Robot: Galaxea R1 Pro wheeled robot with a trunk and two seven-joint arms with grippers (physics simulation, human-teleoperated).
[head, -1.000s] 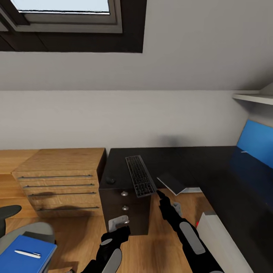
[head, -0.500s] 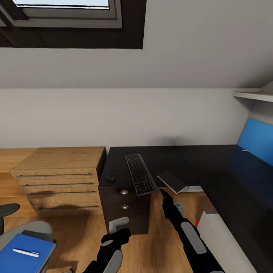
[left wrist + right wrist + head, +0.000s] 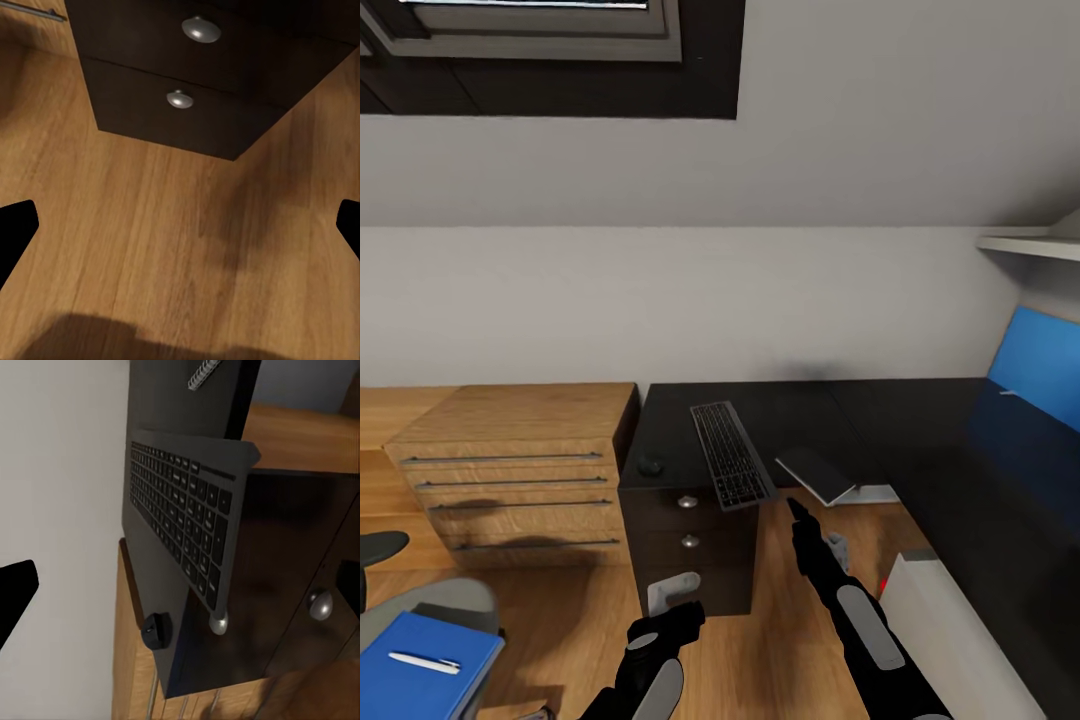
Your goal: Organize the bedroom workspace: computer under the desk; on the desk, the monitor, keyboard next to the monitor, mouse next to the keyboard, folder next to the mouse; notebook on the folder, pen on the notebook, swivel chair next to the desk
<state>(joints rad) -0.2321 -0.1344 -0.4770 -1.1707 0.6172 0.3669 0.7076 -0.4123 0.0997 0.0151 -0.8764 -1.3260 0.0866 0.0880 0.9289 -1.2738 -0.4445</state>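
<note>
1. The keyboard [image 3: 731, 454] lies on the black worktop [image 3: 810, 410] with its near end jutting past the front edge, just ahead of the right gripper [image 3: 792, 505]. That gripper's fingertips sit wide at the edges of the right wrist view, so it looks open and empty; a careless push forward could tip the overhanging keyboard off.
2. The mouse [image 3: 650, 465] sits near the worktop's corner, to the left of the right gripper and of the keyboard. A sideways sweep of the keyboard could knock it over the edge.
3. The notebook [image 3: 816, 475] also hangs over the edge, just ahead and slightly right of that gripper, and the arm could clip it when rising.
4. The left gripper [image 3: 682, 612] hangs low before the drawer knobs [image 3: 201, 29], spread open over bare floor [image 3: 150, 247]; it could strike the drawers if the base rolls forward.
5. The folder [image 3: 420, 665] with the pen [image 3: 424, 662] on top rests on the swivel chair [image 3: 450, 600], well behind and left of the left gripper; turning could bump the chair and roll it away.
</note>
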